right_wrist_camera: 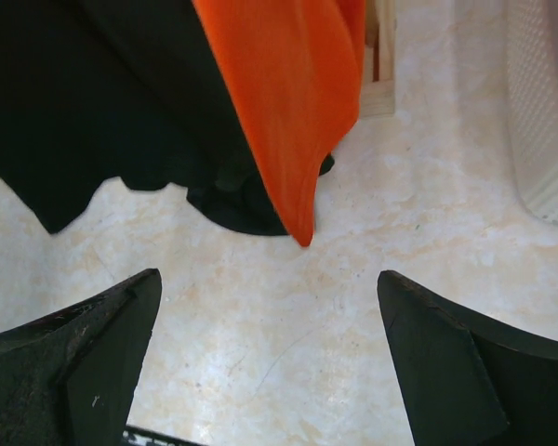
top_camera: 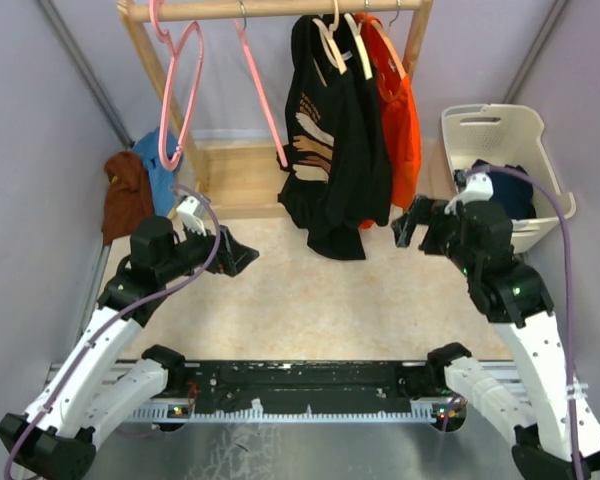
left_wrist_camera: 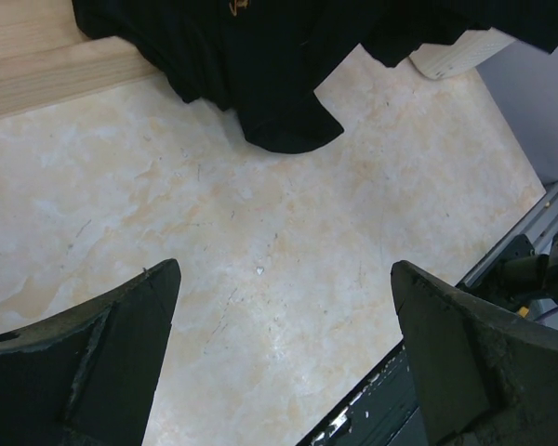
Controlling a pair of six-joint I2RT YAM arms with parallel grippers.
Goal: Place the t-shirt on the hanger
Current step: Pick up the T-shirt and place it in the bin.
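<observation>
Near the arms, claws: left claw and right claw both gape wide, holding nothing.
Basket risk: the dark blue t-shirt lies bunched in the white basket, just beside the right claw. It could snag on the wall, or only a corner might get pinched.
Rail risk: the hanger with the silver hook hangs near the all-pink hanger. A claw might take the wrong one, or knock it off the rail.
Count, near: two claws.
Count, middle: one basket, one t-shirt.
Count, far: two pink hangers, two black shirts, one orange shirt, at least two wooden hangers.
</observation>
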